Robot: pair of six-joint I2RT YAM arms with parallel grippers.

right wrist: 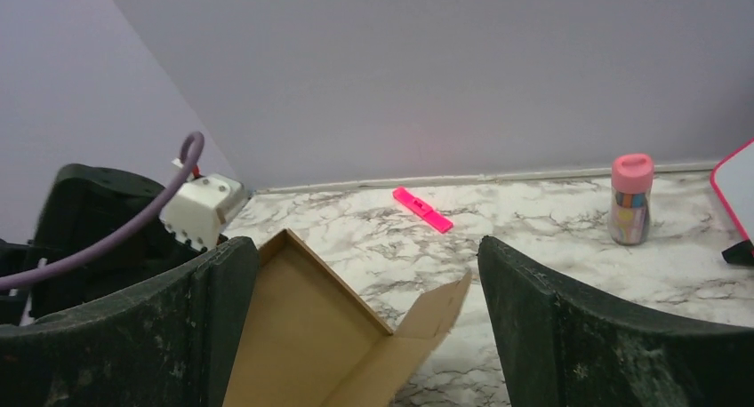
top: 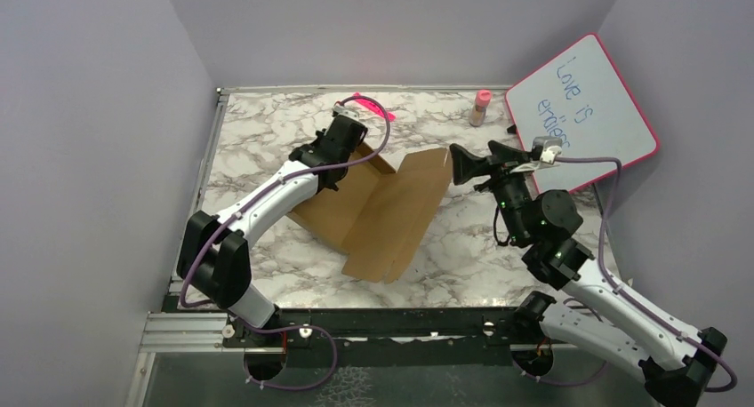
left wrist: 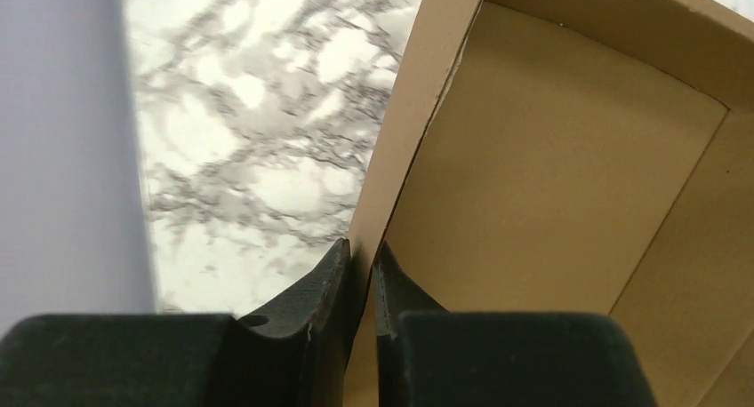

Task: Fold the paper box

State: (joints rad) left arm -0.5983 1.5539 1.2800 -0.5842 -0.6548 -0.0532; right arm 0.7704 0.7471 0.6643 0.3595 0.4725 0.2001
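Near the middle of the marble counter (top: 267, 127), a little to the left, the paper box (top: 382, 213): plain brown cardboard, partly raised, with a shallow tray portion under the left arm and a broad flap sloping out toward the near edge. From the left wrist, the same box open-topped, walls upright, inner face bare. Left claw (top: 354, 140) closed narrow on the far-left wall of the box, one finger on the inside and one on the outside, with the cardboard edge pinched between the black pads (left wrist: 331, 283) and bare marble just beyond the outer one. Right claw (top: 460, 163) spread wide, gripping nothing, held just beside the far right corner of the box and aimed at it. Whether touching the cardboard or not, impossible to tell from above. From the right wrist, dark fingers (right wrist: 204, 300) at either side of the frame, a corner of the box and a loose flap low between them. At the back of the counter, a pink strip (top: 373, 106) lying flat, close to the left arm's wrist. Further right, a small pink-capped bottle (top: 481, 107), upright. Against the right wall, a pink-framed whiteboard (top: 582, 109) with blue handwriting, tilted, well apart from the box.
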